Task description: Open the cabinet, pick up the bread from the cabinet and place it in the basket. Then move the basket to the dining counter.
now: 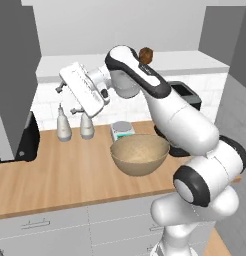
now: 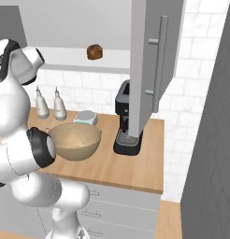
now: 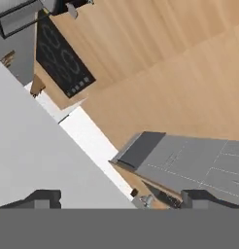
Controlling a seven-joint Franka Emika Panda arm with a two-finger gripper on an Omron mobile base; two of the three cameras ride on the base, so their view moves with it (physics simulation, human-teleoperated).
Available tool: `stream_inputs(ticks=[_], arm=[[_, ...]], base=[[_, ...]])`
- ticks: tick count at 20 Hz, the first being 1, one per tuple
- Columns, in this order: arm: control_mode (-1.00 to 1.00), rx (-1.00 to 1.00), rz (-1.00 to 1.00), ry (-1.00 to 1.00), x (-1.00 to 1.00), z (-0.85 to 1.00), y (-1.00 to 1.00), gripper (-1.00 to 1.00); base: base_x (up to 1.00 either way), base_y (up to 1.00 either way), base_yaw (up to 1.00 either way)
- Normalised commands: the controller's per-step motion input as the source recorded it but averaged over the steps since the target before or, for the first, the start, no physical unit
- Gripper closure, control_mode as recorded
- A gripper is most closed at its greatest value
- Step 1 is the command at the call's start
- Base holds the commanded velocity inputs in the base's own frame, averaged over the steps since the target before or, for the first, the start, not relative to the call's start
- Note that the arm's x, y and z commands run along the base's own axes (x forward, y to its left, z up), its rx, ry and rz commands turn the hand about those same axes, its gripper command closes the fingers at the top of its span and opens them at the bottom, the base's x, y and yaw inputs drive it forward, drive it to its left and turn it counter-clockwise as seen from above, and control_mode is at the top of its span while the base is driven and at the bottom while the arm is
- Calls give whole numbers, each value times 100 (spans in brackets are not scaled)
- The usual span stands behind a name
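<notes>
Claw (image 3: 119, 199): fingers wide apart (nothing between them) | bread (image 1: 146, 54) sits on cabinet shelf

Cabinet (image 2: 145, 70) doors open — brown bread (image 2: 94, 52) sits on its shelf; tan basket (image 1: 140, 154) (upright) rests on the worktop below.

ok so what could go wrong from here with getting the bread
1. The bread sits at the front of the cabinet shelf; a nudge could knock it off.
2. The open tool points away from it, so the arm needs a big swing near the open door.
3. The swing could clip the basket below.
</notes>
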Motion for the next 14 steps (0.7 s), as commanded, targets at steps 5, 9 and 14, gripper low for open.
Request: stream_inputs(ticks=[5,9,14], arm=[[-100,-43,-3,-38,-25,-18,-100,-100],[-100,-46,-4,-39,-55,0,-90,-100],[-100,-70,-10,-35,-20,-19,-89,-100]], base=[[0,0,0],[0,0,0],[0,0,0]])
